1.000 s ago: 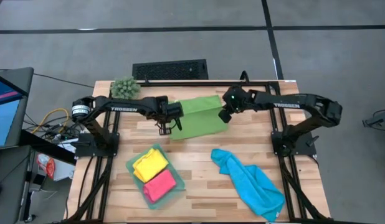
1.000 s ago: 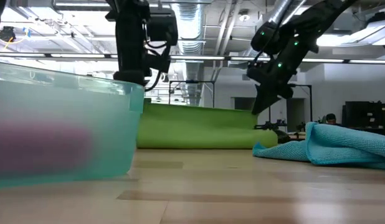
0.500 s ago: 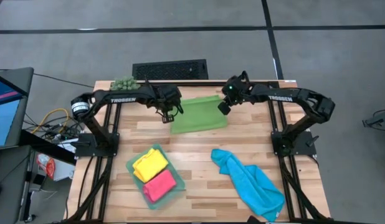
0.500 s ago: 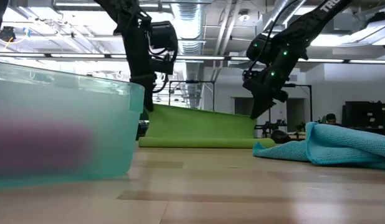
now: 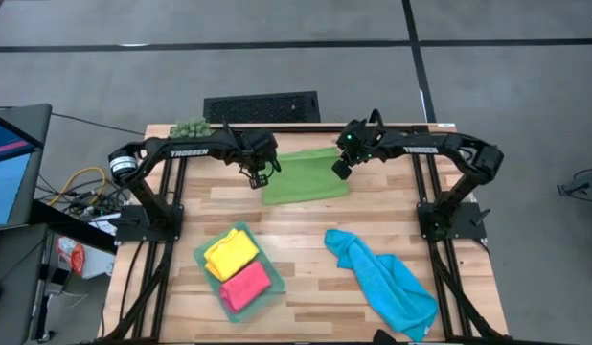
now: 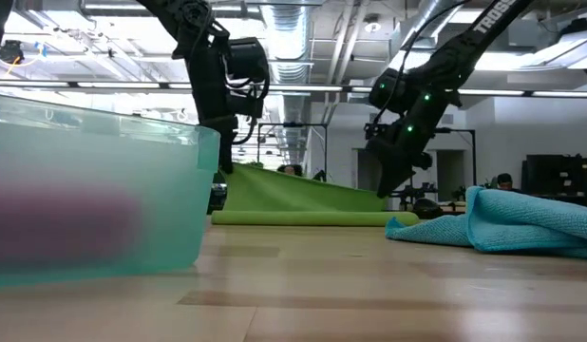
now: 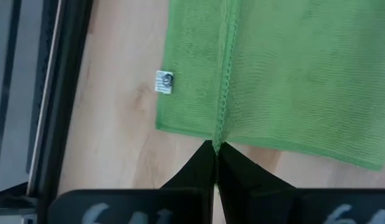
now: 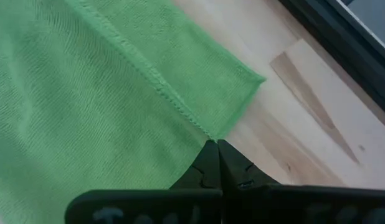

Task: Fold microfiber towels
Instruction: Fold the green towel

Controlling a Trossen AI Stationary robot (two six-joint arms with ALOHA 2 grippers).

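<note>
The leaf green towel [image 5: 306, 180] lies at the table's far middle, doubled over itself, its fold [image 6: 303, 218] on the table on the near side. My left gripper [image 5: 261, 176] is shut on its upper layer's left end, and my right gripper [image 5: 340, 171] is shut on the right end. The lower layer [image 7: 186, 74] lies flat on the wood. The blue towel [image 5: 382, 278] lies crumpled at the near right. The yellow towel [image 5: 230, 253] and the pink towel [image 5: 245, 286] lie folded in the teal tray [image 5: 205, 247]. My left gripper pinches the upper layer's left corner at its stitched hem [image 7: 222, 124] between its two fingers, coming from above. That layer slopes from the fingers down to the fold on the table. My right gripper pinches the upper layer's right corner at the hem [image 8: 195, 121] between its two fingers, coming from above. The layer is stretched between both grippers, just above the lower layer [image 8: 223, 74].
A spiky green plant ball [image 5: 191, 127] sits at the far left corner. The tray [image 6: 94, 190] stands close in front of the low camera. Bare wood shows between the green towel and the tray.
Both grippers have gone toward the table's far edge, the right one also down, carrying the green towel's held edge with them. The upper layer has come down from a tall hanging sheet to a low slope over the lower layer, and the fold has stayed on the table.
</note>
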